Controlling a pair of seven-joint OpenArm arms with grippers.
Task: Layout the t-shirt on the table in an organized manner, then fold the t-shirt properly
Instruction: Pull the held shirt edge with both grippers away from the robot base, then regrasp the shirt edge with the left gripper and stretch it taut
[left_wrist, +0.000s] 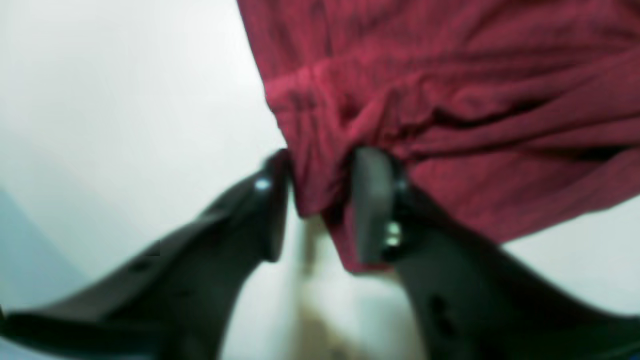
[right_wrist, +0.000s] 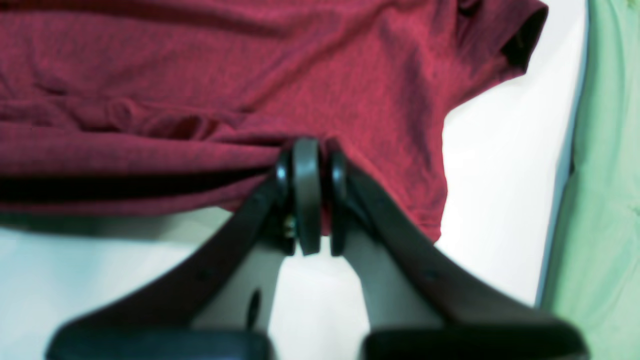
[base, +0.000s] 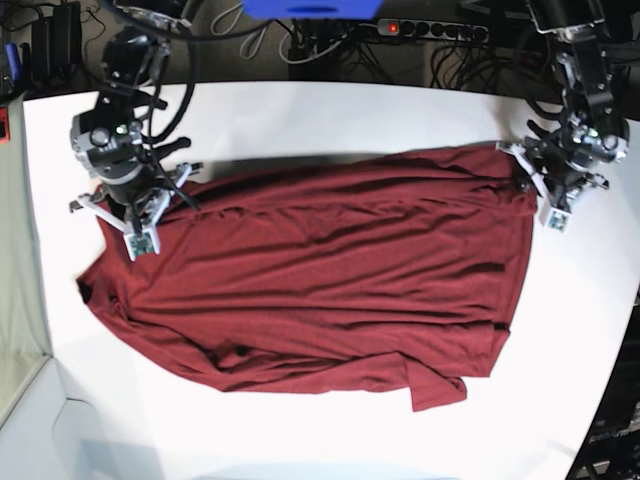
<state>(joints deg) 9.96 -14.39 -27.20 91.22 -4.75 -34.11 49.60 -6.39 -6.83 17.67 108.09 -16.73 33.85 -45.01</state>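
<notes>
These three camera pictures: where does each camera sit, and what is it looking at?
Left wrist: on the left arm, looking along its parted fingers at the t-shirt edge between them.
Right wrist: on the right arm, looking along its closed fingers pinching the shirt, sleeve at top right.
Base: overhead, looking down at the white table, the spread shirt and both arms.
Shared: all show the maroon shirt on the table.
</notes>
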